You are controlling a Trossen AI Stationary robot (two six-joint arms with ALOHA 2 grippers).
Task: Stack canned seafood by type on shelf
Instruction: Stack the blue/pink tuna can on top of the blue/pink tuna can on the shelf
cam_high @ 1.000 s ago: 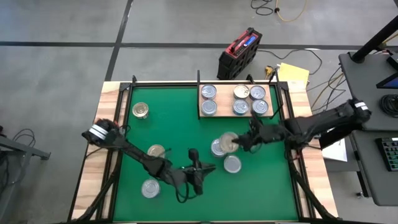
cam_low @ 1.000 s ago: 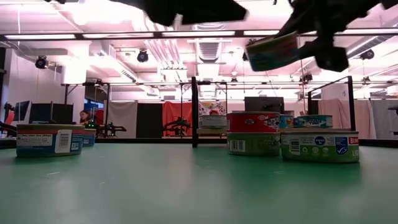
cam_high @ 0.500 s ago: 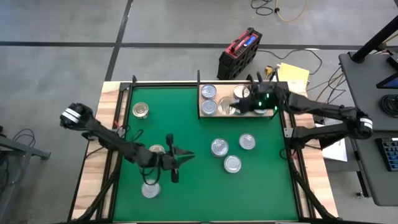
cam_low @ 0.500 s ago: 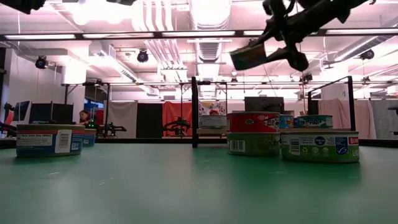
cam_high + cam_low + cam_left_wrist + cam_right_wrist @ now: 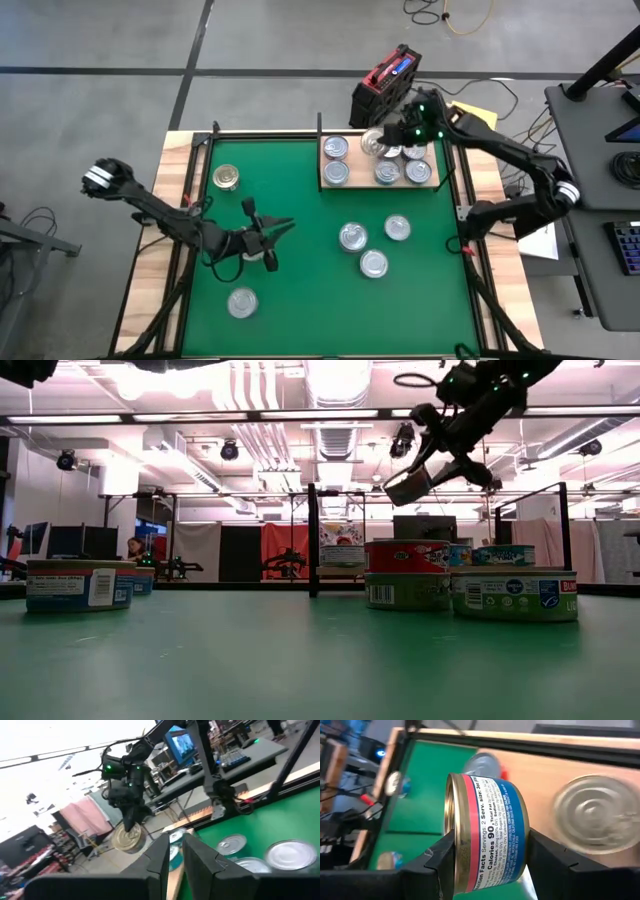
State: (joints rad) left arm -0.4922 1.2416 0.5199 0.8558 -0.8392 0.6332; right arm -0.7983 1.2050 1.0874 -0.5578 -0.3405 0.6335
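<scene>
My right gripper point(image 5: 386, 138) is shut on a can of seafood with a red-and-blue label point(image 5: 492, 827), held over the far edge of the pale wooden shelf point(image 5: 362, 166). Several silvery-lidded cans point(image 5: 337, 172) stand on the shelf. Three more cans point(image 5: 373, 264) stand on the green mat right of centre, a gold-lidded one point(image 5: 226, 177) at the far left and another point(image 5: 241, 302) near the front left. My left gripper point(image 5: 272, 235) hangs shut and empty over the mat's left half, pointing toward the shelf. My right gripper pinches the can across its height, one finger point(image 5: 442, 857) on the gold-rimmed end point(image 5: 452, 820) and the other on the opposite flat end point(image 5: 525, 827). The fingers slant down from the table's right. The can is lifted clear of the shelf and tipped on its side point(image 5: 410, 484).
Black posts stand at the mat's far edge, one point(image 5: 319, 128) right beside the shelf's far left corner. Open green mat point(image 5: 300, 190) lies between the shelf and my left gripper. A red-and-black case point(image 5: 385, 85) sits on the floor beyond the table.
My right gripper has carried the can from over the mat's right centre toward the far edge and upward, ending over the shelf; the can has tipped as the wrist turned. My left gripper has drawn back toward the table's left edge and risen, staying shut.
</scene>
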